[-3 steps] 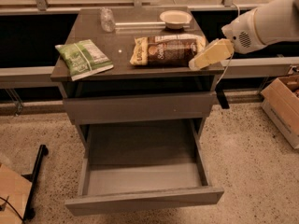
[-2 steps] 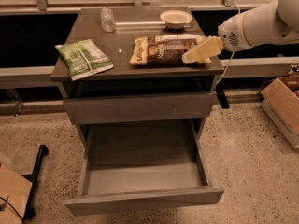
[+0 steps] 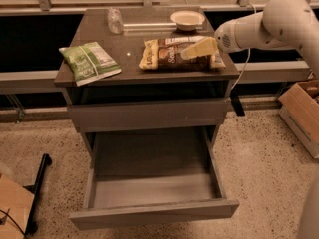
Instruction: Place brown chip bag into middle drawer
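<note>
The brown chip bag (image 3: 169, 55) lies flat on the cabinet's dark top, right of centre, its cream ends pointing left and right. My gripper (image 3: 192, 50) reaches in from the right on a white arm and sits over the bag's right half. The middle drawer (image 3: 152, 189) is pulled out toward me below the closed top drawer front (image 3: 149, 114); its grey tray holds nothing.
A green-and-white bag (image 3: 89, 61) lies at the top's left. A clear cup (image 3: 114, 20) and a cream bowl (image 3: 187, 19) stand at the back. A cardboard box (image 3: 303, 113) sits on the floor at right, a black stand (image 3: 37, 183) at lower left.
My gripper has moved left, from beside the bag's right end to over its right half. The bag and drawer have not moved.
</note>
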